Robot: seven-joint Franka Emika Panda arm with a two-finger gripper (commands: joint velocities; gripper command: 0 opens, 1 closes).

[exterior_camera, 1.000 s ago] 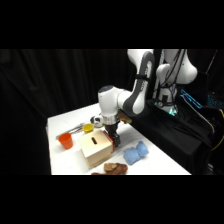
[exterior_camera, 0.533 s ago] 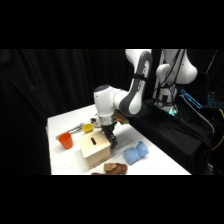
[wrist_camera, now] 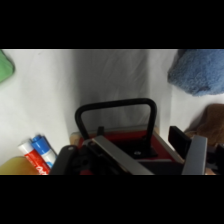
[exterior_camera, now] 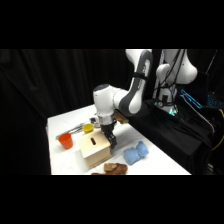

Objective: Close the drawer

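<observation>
The tan wooden box [exterior_camera: 94,150] with a slot on top stands at the table's front. Its drawer [wrist_camera: 131,141] shows in the wrist view as a reddish front with a dark wire loop handle [wrist_camera: 115,106] sticking out over the white table. My gripper [exterior_camera: 110,143] hangs down at the box's right end, right at the drawer. In the wrist view the gripper [wrist_camera: 127,146] is open, one finger on each side of the drawer's front, holding nothing. How far the drawer is pulled out I cannot tell.
An orange cup [exterior_camera: 65,140] and a yellow object [exterior_camera: 88,128] sit left of and behind the box. A blue cloth [exterior_camera: 135,152] lies to its right and a brown object [exterior_camera: 114,168] in front. Markers [wrist_camera: 37,153] and a green object [wrist_camera: 4,67] show beside the drawer.
The arm has shifted only slightly, keeping the gripper at the right end of the box.
</observation>
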